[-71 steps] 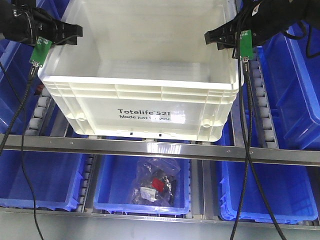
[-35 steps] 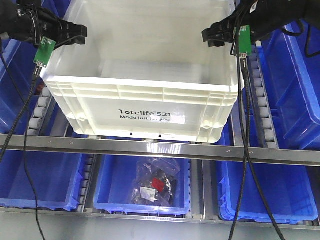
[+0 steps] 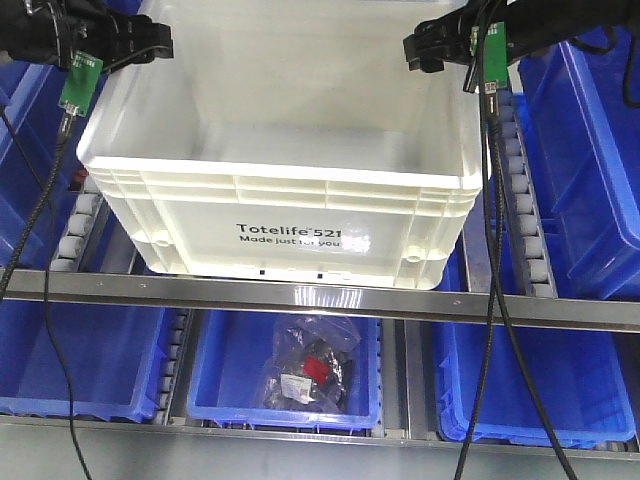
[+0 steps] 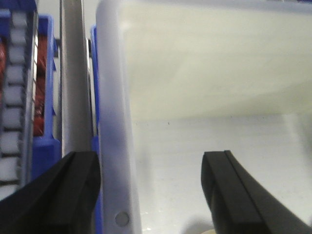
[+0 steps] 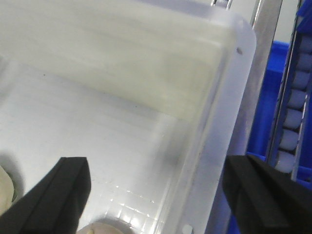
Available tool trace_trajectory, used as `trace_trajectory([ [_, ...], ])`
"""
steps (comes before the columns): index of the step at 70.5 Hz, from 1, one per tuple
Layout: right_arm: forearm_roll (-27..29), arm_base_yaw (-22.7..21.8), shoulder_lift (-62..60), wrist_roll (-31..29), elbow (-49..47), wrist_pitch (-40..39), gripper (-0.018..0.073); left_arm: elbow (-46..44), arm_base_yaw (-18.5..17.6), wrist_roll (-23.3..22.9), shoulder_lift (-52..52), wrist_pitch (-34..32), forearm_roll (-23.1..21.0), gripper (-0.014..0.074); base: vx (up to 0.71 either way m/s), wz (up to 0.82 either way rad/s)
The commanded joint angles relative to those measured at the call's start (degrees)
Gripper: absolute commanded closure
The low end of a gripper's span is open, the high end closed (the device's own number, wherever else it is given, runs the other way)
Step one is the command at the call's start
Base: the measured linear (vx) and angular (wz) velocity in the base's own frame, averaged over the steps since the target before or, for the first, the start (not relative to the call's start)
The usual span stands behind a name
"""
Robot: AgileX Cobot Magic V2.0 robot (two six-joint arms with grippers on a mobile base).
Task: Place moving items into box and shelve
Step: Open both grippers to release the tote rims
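Note:
The box [image 3: 290, 215], a large white crate printed "Totelife 521", sits on the upper roller shelf. My left gripper [image 3: 158, 40] hangs open over its left rim. In the left wrist view that rim [image 4: 113, 136] runs between the fingers of my left gripper [image 4: 151, 192], one finger outside the wall and one inside. My right gripper [image 3: 413, 50] is open over the right rim. In the right wrist view the rim [image 5: 222, 141] passes between the fingers of my right gripper [image 5: 163, 195]. Pale rounded items [image 5: 100, 228] peek in at the box floor.
Blue bins [image 3: 585, 170] flank the box on both sides. A metal rail [image 3: 320, 298] runs below its front. On the lower shelf a blue bin [image 3: 215, 375] holds a clear bag of black and red parts [image 3: 310, 372]. Roller tracks [image 3: 522, 200] and hanging cables [image 3: 492, 250] border the box.
Both grippers have moved up a little at the box's side rims. The box has stayed put.

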Motion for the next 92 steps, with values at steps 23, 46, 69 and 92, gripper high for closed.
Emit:
trace_trajectory([
  [23,-1.35,-0.01,-5.86,0.31,-2.2,-3.47,-0.0017,-1.89,-0.41,-0.52,-5.35,1.31,1.52,0.0029,0.0,0.0],
  [46,-1.6,-0.01,-6.5,0.25,-2.0,4.75,-0.0017,-1.89,-0.41,1.49,-5.35,10.9,1.1,0.0029,0.0,0.0],
  [69,-1.42,-0.01,-17.27,0.69,17.56,-13.44,-0.0015,-1.84,0.24,-1.24,-6.97,7.97,3.58,0.0029,0.0,0.0],
  [92,-1.37,-0.01,-27.66,1.44,32.55,-25.95,-0.0015,2.98,0.2,-2.56,-14.26,5.26,6.61,0.0031,0.0,0.0],
])
